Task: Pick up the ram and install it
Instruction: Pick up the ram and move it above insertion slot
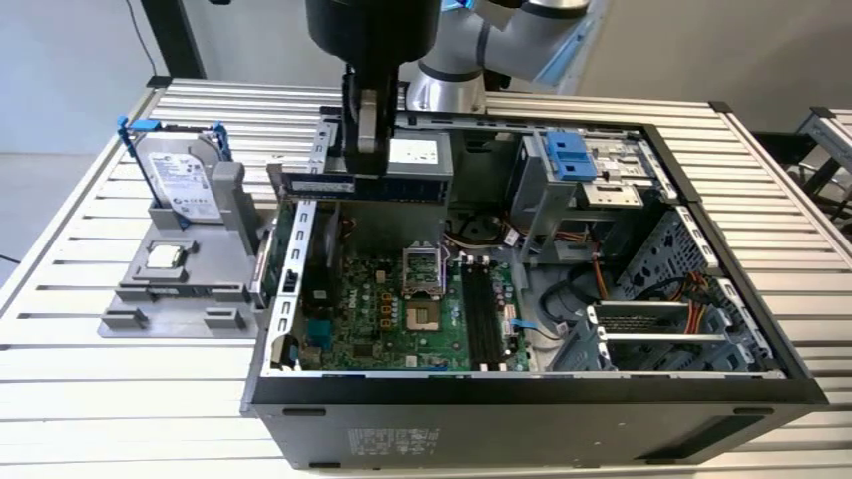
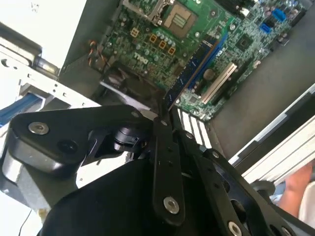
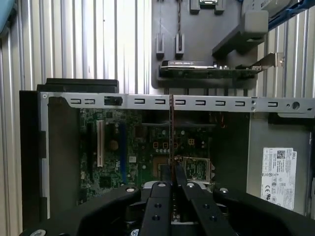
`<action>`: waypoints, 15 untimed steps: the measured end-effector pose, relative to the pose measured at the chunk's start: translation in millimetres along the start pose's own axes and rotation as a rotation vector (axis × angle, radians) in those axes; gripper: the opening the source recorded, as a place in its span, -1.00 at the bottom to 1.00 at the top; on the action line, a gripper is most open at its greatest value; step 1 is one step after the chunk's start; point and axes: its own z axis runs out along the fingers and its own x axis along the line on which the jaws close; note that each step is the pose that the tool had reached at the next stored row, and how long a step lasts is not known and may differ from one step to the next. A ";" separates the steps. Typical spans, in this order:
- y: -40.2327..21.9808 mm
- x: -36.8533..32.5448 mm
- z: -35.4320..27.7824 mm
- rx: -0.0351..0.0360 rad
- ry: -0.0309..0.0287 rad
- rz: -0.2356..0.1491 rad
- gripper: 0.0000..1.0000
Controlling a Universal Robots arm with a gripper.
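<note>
The claw (image 1: 370,158) is clenched on the ram (image 1: 313,182) and holds it on its long edge, level, in the air over the open computer case (image 1: 533,384). In the first wrist view the ram (image 3: 171,128) shows as a thin line above the green motherboard (image 3: 133,157). It is well apart from the black memory slots (image 1: 480,319). The case stands on the slatted tabletop (image 1: 120,399).

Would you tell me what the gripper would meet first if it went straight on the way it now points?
The gripper, shut on the ram, points down into the open case. The ram's leading edge would likely reach the case's metal edge rail first; depth is unclear.
</note>
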 end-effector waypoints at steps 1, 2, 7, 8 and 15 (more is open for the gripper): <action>-3.9 0.0 -0.1 0.0000 0.0000 0.000 -1.00; -6.9 -0.1 -0.3 0.0000 0.0001 -0.001 -1.00; -22.5 -0.3 -0.5 -0.0002 0.0003 -0.007 -1.00; -25.4 -0.3 -0.5 -0.0001 0.0002 -0.008 -1.00; -43.6 -0.4 -0.4 -0.0004 0.0006 -0.014 -1.00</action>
